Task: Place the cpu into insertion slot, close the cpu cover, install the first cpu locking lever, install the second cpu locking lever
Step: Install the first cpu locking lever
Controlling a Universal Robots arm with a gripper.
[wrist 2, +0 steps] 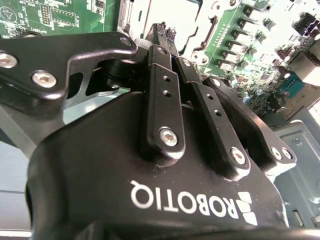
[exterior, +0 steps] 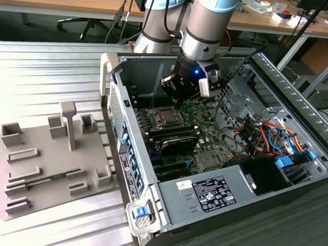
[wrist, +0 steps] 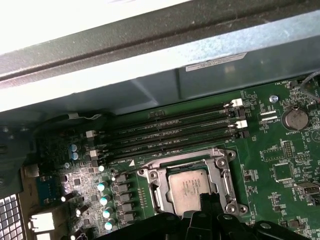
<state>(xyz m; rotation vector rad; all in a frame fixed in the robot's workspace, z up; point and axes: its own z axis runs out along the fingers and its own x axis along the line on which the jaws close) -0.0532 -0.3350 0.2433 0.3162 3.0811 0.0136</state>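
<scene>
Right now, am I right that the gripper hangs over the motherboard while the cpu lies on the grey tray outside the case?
Not quite: the cpu sits in the insertion slot on the motherboard, below the gripper, as the first wrist view shows.

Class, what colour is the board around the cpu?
Green; the board shows best in first wrist view.

hand [wrist 2: 164,32]: white lettering [wrist 2: 192,202] | power supply [exterior: 181,213]: white printed label [exterior: 212,194]
</scene>
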